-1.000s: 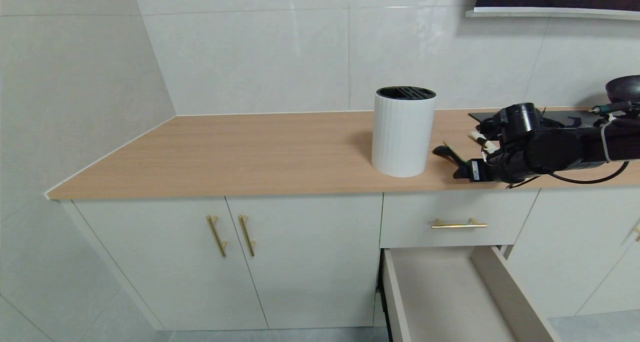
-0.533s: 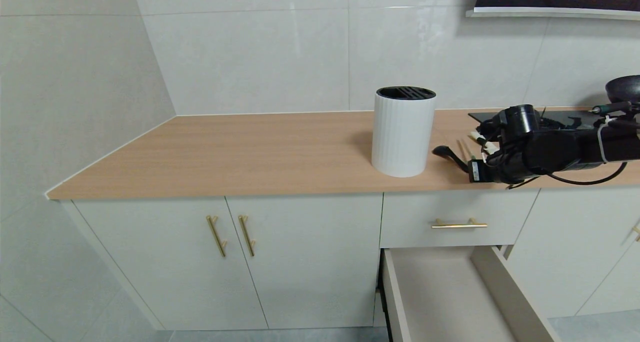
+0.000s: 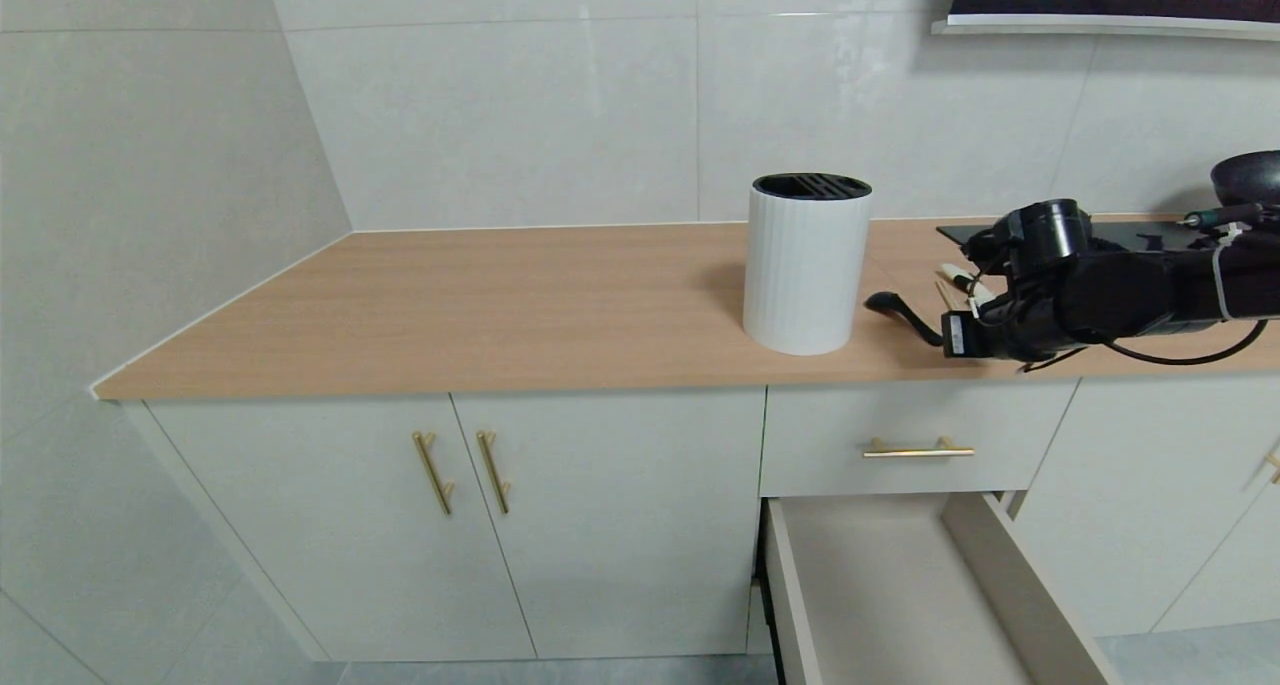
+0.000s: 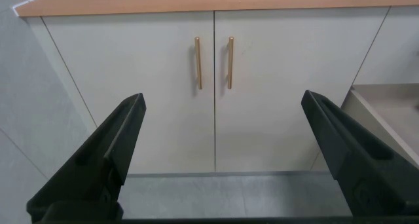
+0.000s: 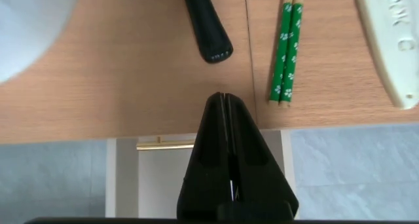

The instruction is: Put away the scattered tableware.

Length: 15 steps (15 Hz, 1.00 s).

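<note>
Pincer state first: right pincer [image 5: 223,99] clenched flat, tips pressed together, grasping nothing. Parked low at the front edge of the surface [image 3: 500,305], tips aimed at the scattered pieces. Just ahead of the tips, not touching: black handle [image 5: 206,27] of a dark utensil, butt end toward the pincer, probably the easiest end to pinch. To the robot's right of it, a pair of chopsticks [image 5: 287,50] with green flowered ends, side by side and touching each other, at an angle to the handle. Farther right, pale flat utensil [image 5: 386,40], partly cut off, kind unclear. All three flat on the wood, none lifted.

To the robot's left of the handle, white ribbed holder [image 3: 806,265], upright, dark slotted top, likely destination for the pieces, hence standing close by. Below the surface, open drawer [image 3: 870,575], pulled out beneath a shut one, another possible destination; cannot say which.

Judged step: lining up for a pick, nothing put away yet. Needs the tips released before any grab.

Left pincer [image 4: 222,103] released, spread wide, holding nothing, low in front of the twin cabinet doors [image 4: 275,86], well apart from the tableware, seemingly kept out of the way. Far right on the surface, black cooktop [image 3: 1140,233] with a dark pan [image 3: 1250,175].
</note>
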Motion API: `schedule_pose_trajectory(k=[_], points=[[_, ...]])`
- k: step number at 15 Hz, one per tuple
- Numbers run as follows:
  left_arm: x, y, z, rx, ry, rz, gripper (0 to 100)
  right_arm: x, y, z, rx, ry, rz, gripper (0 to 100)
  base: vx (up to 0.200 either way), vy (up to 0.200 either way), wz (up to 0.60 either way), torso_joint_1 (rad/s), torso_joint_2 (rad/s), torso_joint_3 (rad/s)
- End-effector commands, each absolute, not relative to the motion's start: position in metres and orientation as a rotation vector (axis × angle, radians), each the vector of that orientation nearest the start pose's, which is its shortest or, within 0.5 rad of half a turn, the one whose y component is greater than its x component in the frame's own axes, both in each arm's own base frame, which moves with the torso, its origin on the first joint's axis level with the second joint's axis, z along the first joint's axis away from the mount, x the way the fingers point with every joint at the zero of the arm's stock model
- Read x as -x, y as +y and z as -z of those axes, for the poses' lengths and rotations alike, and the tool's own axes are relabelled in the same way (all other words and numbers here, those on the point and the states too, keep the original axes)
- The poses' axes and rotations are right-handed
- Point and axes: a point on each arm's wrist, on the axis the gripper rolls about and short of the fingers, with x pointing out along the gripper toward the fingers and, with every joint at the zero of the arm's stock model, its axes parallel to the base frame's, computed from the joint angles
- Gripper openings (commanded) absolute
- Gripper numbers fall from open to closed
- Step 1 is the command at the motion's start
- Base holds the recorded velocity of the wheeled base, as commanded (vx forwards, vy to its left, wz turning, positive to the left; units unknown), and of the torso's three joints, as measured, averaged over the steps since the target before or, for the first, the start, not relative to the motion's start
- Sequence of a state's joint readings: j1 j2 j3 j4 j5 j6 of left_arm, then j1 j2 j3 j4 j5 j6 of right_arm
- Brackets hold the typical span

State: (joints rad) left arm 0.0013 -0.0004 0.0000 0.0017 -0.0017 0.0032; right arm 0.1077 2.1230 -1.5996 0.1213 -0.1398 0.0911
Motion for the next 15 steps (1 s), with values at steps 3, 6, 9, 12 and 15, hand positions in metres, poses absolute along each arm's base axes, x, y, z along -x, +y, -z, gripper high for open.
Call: schedule_pose_trajectory(k=[3, 6, 9, 12, 15], points=[[0.023, 0.000, -0.075, -0.003, 0.002, 0.000, 100, -0.424, 0.036, -0.187, -0.048, 0.578, 0.082, 0, 0.000, 0.000, 0.00, 0.000, 0.00, 0.000], [0.023, 0.000, -0.075, -0.003, 0.002, 0.000, 100, -0.427, 0.028, -0.189, -0.053, 0.562, 0.101, 100, 0.000, 0.000, 0.00, 0.000, 0.00, 0.000], [0.023, 0.000, -0.075, -0.003, 0.002, 0.000, 100, -0.441, 0.027, -0.179, -0.043, 0.558, 0.146, 100, 0.000, 0.000, 0.00, 0.000, 0.00, 0.000], [0.023, 0.000, -0.075, -0.003, 0.002, 0.000, 100, -0.449, 0.021, -0.170, -0.036, 0.566, 0.188, 100, 0.000, 0.000, 0.00, 0.000, 0.00, 0.000], [0.023, 0.000, -0.075, -0.003, 0.002, 0.000, 100, -0.451, 0.018, -0.169, -0.037, 0.567, 0.201, 100, 0.000, 0.000, 0.00, 0.000, 0.00, 0.000]])
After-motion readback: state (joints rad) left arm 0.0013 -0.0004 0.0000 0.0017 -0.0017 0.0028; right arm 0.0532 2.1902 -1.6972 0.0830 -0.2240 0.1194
